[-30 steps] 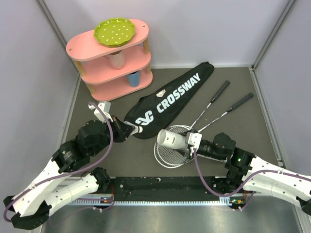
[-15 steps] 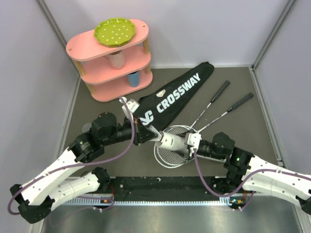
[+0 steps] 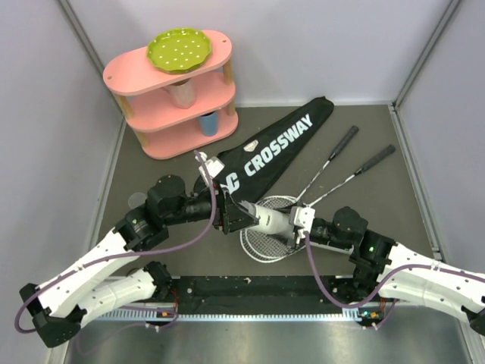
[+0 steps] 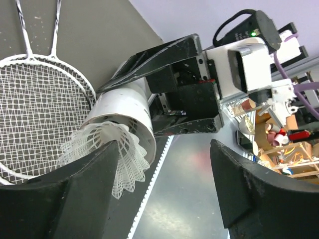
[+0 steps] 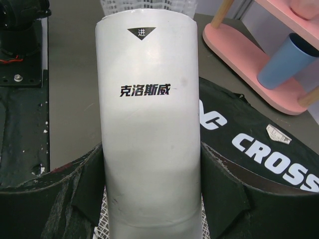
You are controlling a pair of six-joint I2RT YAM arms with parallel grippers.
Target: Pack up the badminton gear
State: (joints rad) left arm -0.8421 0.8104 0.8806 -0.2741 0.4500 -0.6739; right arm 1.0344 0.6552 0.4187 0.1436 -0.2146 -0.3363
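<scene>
My right gripper (image 3: 294, 222) is shut on the long white tube (image 3: 270, 220), which it holds level above the racket heads; in the right wrist view the tube (image 5: 149, 124) fills the span between the jaws of that gripper (image 5: 149, 172). A white shuttlecock (image 4: 117, 154) sits in the tube's mouth (image 4: 124, 107), its skirt sticking out. My left gripper (image 4: 164, 164) stands open right at that mouth, with one finger beside the skirt and nothing clamped. Two silver rackets (image 3: 265, 244) lie crossed on the table. The black CROSSWAY bag (image 3: 265, 152) lies behind them.
A pink three-tier shelf (image 3: 151, 76) stands at the back left with a green dotted plate (image 3: 178, 49) on top and cups on its lower tiers, one of them blue (image 5: 286, 62). The racket handles (image 3: 345, 140) point to the back right. Grey walls close in the table.
My left arm swung right from beside the bag to the tube's mouth, shut on a shuttlecock. Its jaws have now opened, and the shuttlecock sits in the mouth. The right arm held still.
</scene>
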